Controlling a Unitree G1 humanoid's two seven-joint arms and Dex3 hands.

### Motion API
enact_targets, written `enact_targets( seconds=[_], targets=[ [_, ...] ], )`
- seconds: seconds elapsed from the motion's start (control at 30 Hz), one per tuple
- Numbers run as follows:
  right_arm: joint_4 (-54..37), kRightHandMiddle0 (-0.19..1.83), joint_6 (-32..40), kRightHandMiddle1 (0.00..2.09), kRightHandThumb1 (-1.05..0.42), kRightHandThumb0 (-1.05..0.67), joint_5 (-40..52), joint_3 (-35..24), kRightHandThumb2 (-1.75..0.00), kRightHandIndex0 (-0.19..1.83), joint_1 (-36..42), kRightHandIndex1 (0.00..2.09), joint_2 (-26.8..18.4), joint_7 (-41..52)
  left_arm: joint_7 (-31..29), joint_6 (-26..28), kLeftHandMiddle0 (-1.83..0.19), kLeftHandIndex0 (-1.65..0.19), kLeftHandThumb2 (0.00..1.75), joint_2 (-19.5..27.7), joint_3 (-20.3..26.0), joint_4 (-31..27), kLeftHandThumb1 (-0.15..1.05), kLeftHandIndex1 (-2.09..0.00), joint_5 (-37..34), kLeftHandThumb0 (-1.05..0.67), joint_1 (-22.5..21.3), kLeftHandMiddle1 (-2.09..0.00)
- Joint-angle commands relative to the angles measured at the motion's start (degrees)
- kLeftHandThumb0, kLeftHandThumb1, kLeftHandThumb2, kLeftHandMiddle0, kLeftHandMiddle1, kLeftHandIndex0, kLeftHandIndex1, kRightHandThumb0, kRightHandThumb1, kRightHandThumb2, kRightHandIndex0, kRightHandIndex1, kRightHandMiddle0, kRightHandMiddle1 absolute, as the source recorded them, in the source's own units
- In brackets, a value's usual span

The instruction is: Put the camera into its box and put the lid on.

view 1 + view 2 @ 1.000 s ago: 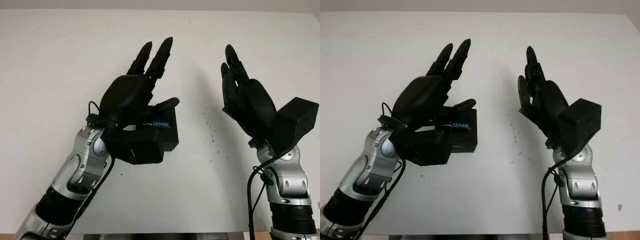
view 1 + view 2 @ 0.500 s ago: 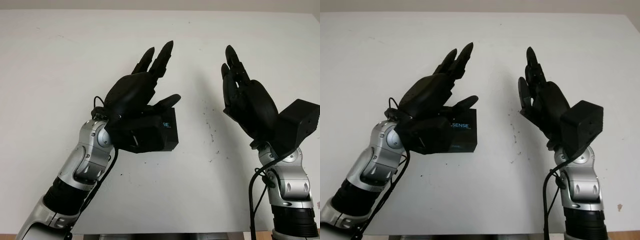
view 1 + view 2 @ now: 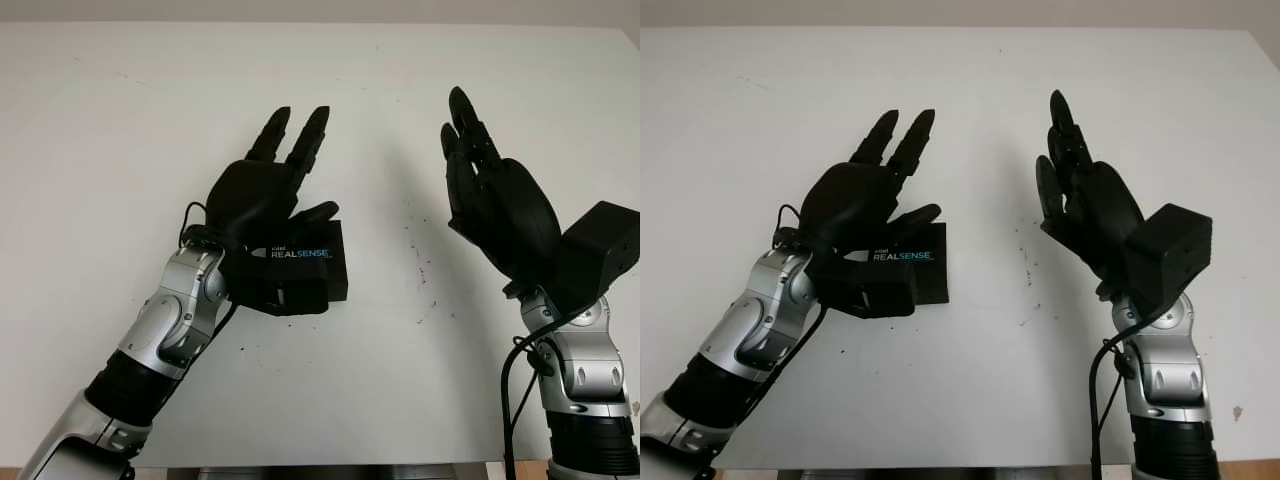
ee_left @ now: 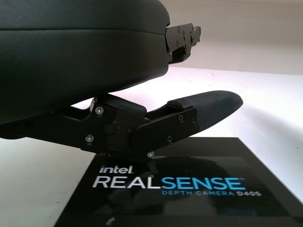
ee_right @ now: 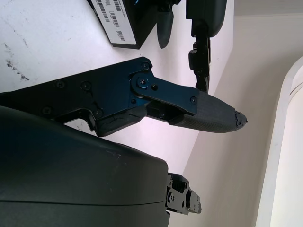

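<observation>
Two open hands, left hand point(image 3: 262, 190) above box point(image 4: 189, 189), label side point(image 5: 116, 23) beyond right hand point(image 3: 1085, 205).

Matte black three-finger left hand point(image 3: 262, 192) and right hand point(image 3: 500, 210), silver forearm shells, black cables, small screws

White table point(image 3: 120, 120) (lightly speckled) under even light.

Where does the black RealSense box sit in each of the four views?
Left eye view: RealSense box left of centre, on the white table, under the open left hand.
Right eye view: box left of centre.
Left wrist view: its printed lid, beneath the thumb.
Right wrist view: its barcode-label side.
Shared landmark: the left hand over it; the open right hand is raised apart.
</observation>
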Motion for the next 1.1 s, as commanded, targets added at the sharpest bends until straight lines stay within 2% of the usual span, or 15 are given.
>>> enact_targets(
  seconds=[0.0, 0.1, 0.17, 0.23, 0.33, 0.4, 0.47, 0.53, 0.67, 0.8, 1.07],
  targets=[
    [-0.7, -0.19, 0.2, 0.0, -1.05, -0.78, -0.1, 0.2, -0.74, -0.19, 0.0, 0.0, -0.5, -0.2, -0.6, 0.1, 0.19, 0.19, 0.68, 1.0, -0.8, 0.9, 1.05, 0.0, 0.8, -0.68, 2.1, 0.0],
    [-0.2, -0.19, -0.3, 0.0, -1.05, -0.77, 0.3, 0.1, -0.74, -0.19, -0.3, 0.0, -0.2, -0.2, 0.7, -0.8, 0.19, 0.19, 0.66, 0.7, -0.2, 0.7, 1.05, 0.0, 0.2, -0.68, 2.6, 0.0],
    [0.0, -0.19, -0.5, 0.0, -1.05, -0.77, 0.3, 0.1, -0.74, -0.19, -0.4, 0.0, 0.0, -0.3, 1.2, -2.1, 0.19, 0.19, 0.66, -0.3, 1.8, 0.5, 1.05, 0.0, -3.8, -0.68, 2.8, 0.0],
    [-0.4, -0.19, -0.1, 0.0, -1.05, -0.75, 0.2, 0.2, -0.74, -0.19, -0.6, 0.0, 0.6, -1.3, 1.0, -3.5, 0.19, 0.19, 0.64, -2.5, 5.8, 0.2, 1.05, 0.0, -12.1, -0.67, 3.2, 0.0],
    [-1.8, -0.19, 1.0, 0.0, -1.05, -0.76, -0.3, 1.1, -0.77, -0.19, -1.6, 0.0, 1.9, -3.3, 1.1, -4.5, 0.19, 0.19, 0.63, -9.8, 17.9, -0.5, 1.05, 0.0, -34.0, -0.7, 2.4, 0.0],
    [-2.5, -0.19, 1.7, 0.0, -1.05, -0.76, -0.7, 1.8, -0.79, -0.19, -2.3, 0.0, 2.9, -4.6, 2.4, -4.5, 0.19, 0.19, 0.68, -12.1, 22.6, -1.0, 1.05, 0.0, -42.1, -0.74, 1.2, 0.0],
    [-2.8, -0.19, 2.4, 0.0, -1.05, -0.77, -0.7, 2.4, -0.81, -0.19, -2.9, 0.0, 4.1, -5.9, 3.8, -4.8, 0.19, 0.19, 0.65, -14.1, 25.9, -1.3, 1.05, 0.0, -48.1, -0.76, 0.3, 0.0],
    [-2.9, -0.19, 2.9, 0.0, -1.05, -0.77, -0.3, 2.6, -0.8, -0.19, -3.2, 0.0, 5.2, -6.8, 4.4, -5.9, 0.19, 0.19, 0.65, -15.0, 27.7, -1.2, 1.05, 0.0, -51.7, -0.76, 0.1, 0.0],
    [-2.8, -0.19, 4.0, 0.0, -1.05, -0.79, -1.0, 3.9, -0.76, -0.19, -4.2, 0.0, 7.9, -9.5, 4.7, -6.9, 0.19, 0.19, 0.65, -16.7, 30.8, -4.2, 1.05, 0.0, -58.9, -0.76, 2.9, 0.0],
    [-1.4, -0.19, 3.1, 0.0, -1.05, -0.81, -2.3, 5.4, -0.75, -0.19, -4.8, 0.0, 9.4, -10.9, 2.8, -7.0, 0.19, 0.19, 0.67, -17.0, 34.3, -4.5, 1.05, 0.0, -66.9, -0.8, 5.2, 0.0],
    [-0.1, -0.19, 3.2, 0.0, -1.05, -0.83, -4.2, 6.5, -0.74, -0.19, -4.5, 0.0, 10.6, -12.9, 2.6, -4.3, 0.19, 0.19, 0.65, -16.5, 37.0, -6.4, 1.05, 0.0, -73.3, -0.79, 9.3, 0.0]
  ],
)
